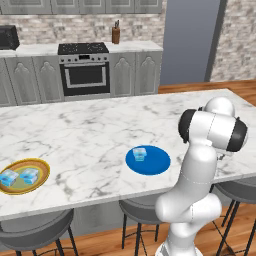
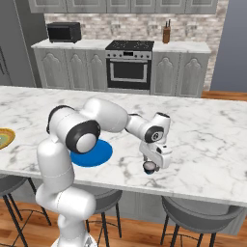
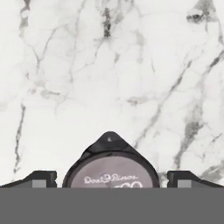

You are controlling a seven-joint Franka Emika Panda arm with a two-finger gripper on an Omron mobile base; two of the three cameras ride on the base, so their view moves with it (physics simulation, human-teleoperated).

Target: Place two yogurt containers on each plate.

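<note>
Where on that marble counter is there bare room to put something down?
Most of the marble counter is bare: the stretch between the gold-rimmed plate and the blue plate, and everything behind them. The gold-rimmed plate is crowded with two yogurt cups; the blue plate holds one cup, with room beside it.

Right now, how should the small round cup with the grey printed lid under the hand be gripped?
Come straight down and pinch its round side wall below the lid. The small grey-lidded cup seems upright on the white marble counter, lid facing the hand, with the open pincer astride it.
</note>
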